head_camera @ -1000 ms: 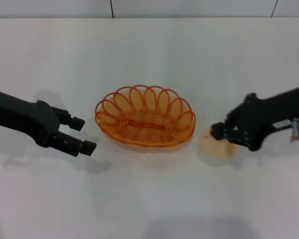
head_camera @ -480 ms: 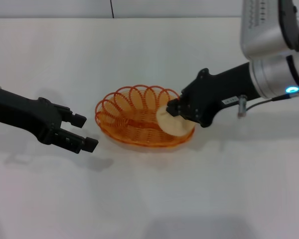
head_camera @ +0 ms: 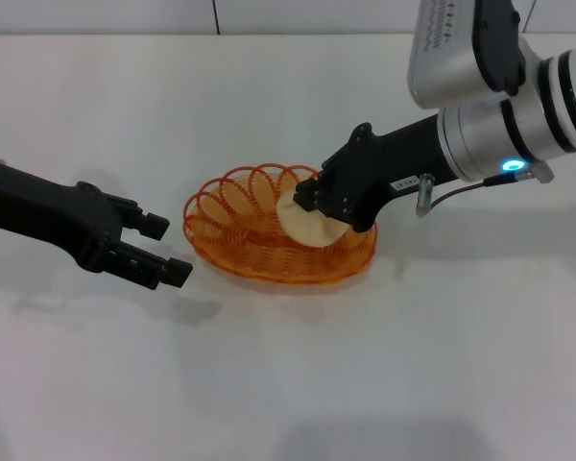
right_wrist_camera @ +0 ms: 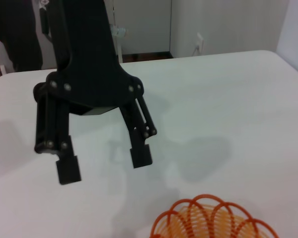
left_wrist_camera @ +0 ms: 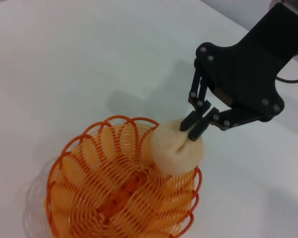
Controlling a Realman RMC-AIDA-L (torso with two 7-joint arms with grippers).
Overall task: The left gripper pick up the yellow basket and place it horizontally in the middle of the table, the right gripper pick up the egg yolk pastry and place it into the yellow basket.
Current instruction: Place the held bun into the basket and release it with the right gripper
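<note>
Right tool (head_camera: 312, 200) pinching pastry (head_camera: 307, 225) over basket (head_camera: 269, 252); left tool (head_camera: 163, 250) spread, beside it above counter (head_camera: 288, 384).

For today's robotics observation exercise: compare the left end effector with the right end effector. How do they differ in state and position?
The left end effector is open and holds nothing; the right end effector is shut on the egg yolk pastry. The left sits beside the orange basket, over the table; the right is above the basket. Both are black and two-fingered.

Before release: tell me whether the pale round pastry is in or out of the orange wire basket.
In, not released: pale round pastry sits over the orange wire basket inside its rim, right hand shut on it.
</note>
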